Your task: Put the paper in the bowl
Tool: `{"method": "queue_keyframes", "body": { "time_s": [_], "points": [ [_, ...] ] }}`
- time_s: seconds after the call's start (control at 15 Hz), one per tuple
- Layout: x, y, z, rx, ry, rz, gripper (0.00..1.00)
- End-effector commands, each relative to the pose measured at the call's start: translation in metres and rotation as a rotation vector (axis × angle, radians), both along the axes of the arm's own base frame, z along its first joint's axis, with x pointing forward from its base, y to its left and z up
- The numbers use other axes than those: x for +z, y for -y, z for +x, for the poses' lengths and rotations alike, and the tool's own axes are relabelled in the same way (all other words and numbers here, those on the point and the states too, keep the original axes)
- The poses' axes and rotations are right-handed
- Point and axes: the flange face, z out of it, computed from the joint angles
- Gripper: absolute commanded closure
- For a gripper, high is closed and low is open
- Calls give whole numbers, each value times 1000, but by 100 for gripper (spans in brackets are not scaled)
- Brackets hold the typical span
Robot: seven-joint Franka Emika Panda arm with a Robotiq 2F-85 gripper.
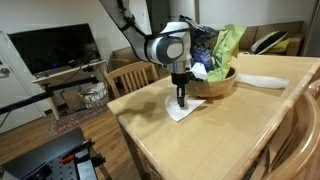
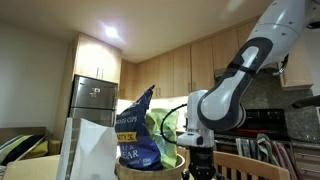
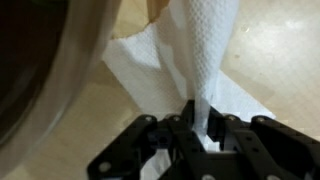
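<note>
My claw (image 3: 200,128) is clamped on the paper napkin (image 3: 203,50), jaws together with a thin pleat of it squeezed between them. In the wrist view that pleat stands up like a tent ridge. I judge it is there because a soft, thin sheet gives me no edge to take hold of, so pinching straight down gathers a fold I can lift by.

In an exterior view my claw (image 1: 181,97) points straight down onto the paper napkin (image 1: 178,113). It sits on the table (image 1: 220,135) just beside the wooden bowl (image 1: 222,85). I can't tell whether sheet and bowl touch.

The wooden bowl (image 3: 45,70) curves past on the left of my wrist view, close in. The rest of the sheet fans out flat on the table (image 3: 275,55) either side of the ridge.

As for the lie of it, the gathered ridge is the long axis now. It runs from my jaws straight up the wrist picture, roughly alongside the bowl's wall rather than into it. One loose corner spreads left towards the bowl and the other spreads right.

The blue snack bag (image 1: 205,52) and green snack bag (image 1: 229,42) stand up out of the bowl. I reckon I'll need height to clear the rim and a gap beside those bags. The paper is not yet in the bowl.
</note>
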Motion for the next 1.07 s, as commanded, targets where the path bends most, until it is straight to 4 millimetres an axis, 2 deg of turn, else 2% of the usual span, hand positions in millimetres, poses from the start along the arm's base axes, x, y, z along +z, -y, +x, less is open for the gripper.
{"method": "queue_keyframes", "body": {
  "time_s": [0.0, 0.6, 0.8, 1.0],
  "points": [
    [-1, -3, -3, 26, 21, -12, 97],
    [80, -42, -35, 126, 355, 18, 97],
    [97, -47, -40, 101, 457, 27, 97],
    [105, -44, -40, 35, 553, 42, 97]
  ]
}}
